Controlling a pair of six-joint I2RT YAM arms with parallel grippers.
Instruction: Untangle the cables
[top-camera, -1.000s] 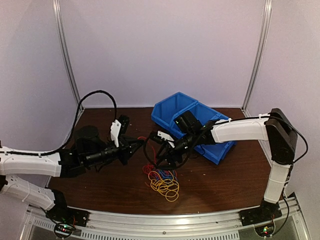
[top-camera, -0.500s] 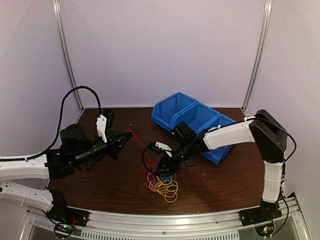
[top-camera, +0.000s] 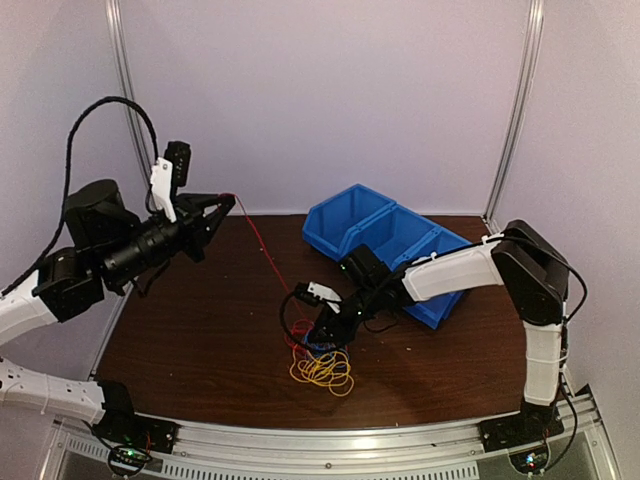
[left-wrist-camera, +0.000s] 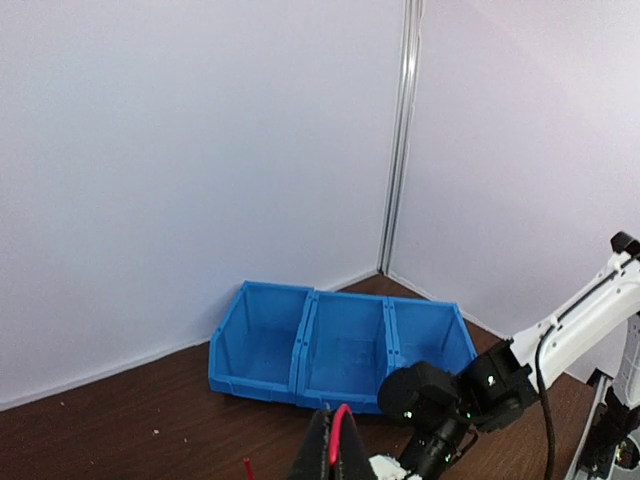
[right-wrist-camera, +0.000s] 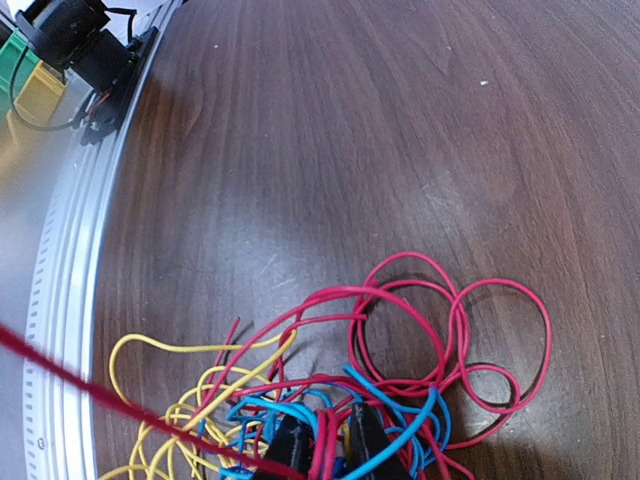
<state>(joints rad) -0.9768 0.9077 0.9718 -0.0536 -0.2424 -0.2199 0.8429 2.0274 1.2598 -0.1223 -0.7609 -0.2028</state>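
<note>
Left gripper (top-camera: 225, 203): hung above far-left corner of table (top-camera: 200, 330), pinched 1 taut red cable (top-camera: 262, 248). Right gripper (top-camera: 325, 335): clamped strands of cable bundle (top-camera: 322, 368) toward near edge.

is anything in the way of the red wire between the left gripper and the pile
Nothing solid. The red cable runs through open air from the left gripper down into the pile, where it is tangled among other loops by the right gripper.
</note>
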